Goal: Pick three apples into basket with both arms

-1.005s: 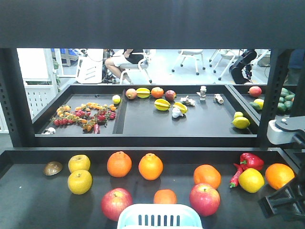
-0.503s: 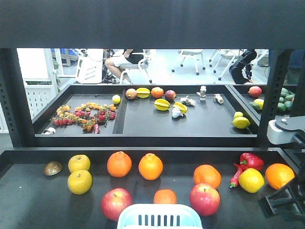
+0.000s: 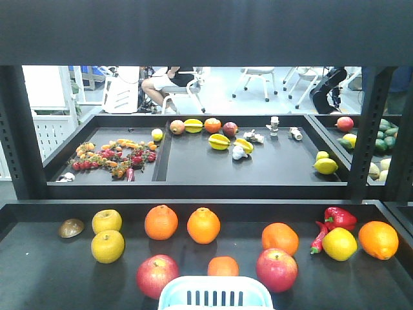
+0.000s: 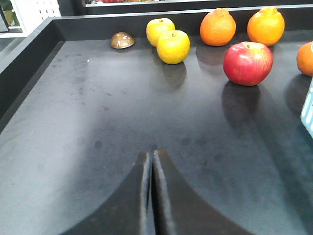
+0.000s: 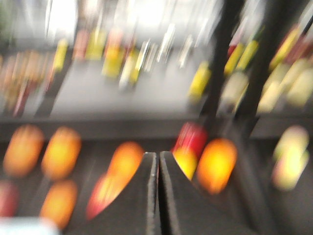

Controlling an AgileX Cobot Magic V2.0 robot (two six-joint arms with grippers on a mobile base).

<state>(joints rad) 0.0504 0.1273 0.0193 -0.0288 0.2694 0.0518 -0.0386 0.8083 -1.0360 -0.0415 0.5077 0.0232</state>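
Two red apples (image 3: pixel 157 276) (image 3: pixel 277 270) lie on the black shelf on either side of the pale blue basket (image 3: pixel 216 294), whose rim shows at the front view's bottom edge. Two yellow apples (image 3: pixel 106 221) (image 3: pixel 108 246) sit at the left. Neither arm shows in the front view. My left gripper (image 4: pixel 151 155) is shut and empty, low over bare shelf, well short of the left red apple (image 4: pixel 247 63) and the yellow apples (image 4: pixel 173 46). The basket's edge (image 4: pixel 308 112) shows at the right. My right gripper (image 5: pixel 158 155) is shut and empty, and its view is heavily blurred.
Several oranges (image 3: pixel 161 222) (image 3: pixel 280 238), a lemon (image 3: pixel 339 243), a red pepper (image 3: pixel 338 217) and a brown shell-like piece (image 3: pixel 71 227) share the shelf. Black posts (image 3: pixel 16 129) (image 3: pixel 364 129) stand at both sides. A rear tray (image 3: pixel 193 161) holds more fruit.
The right arm, seen at the front view's right edge before, has left that view. The fruit and basket have not moved.
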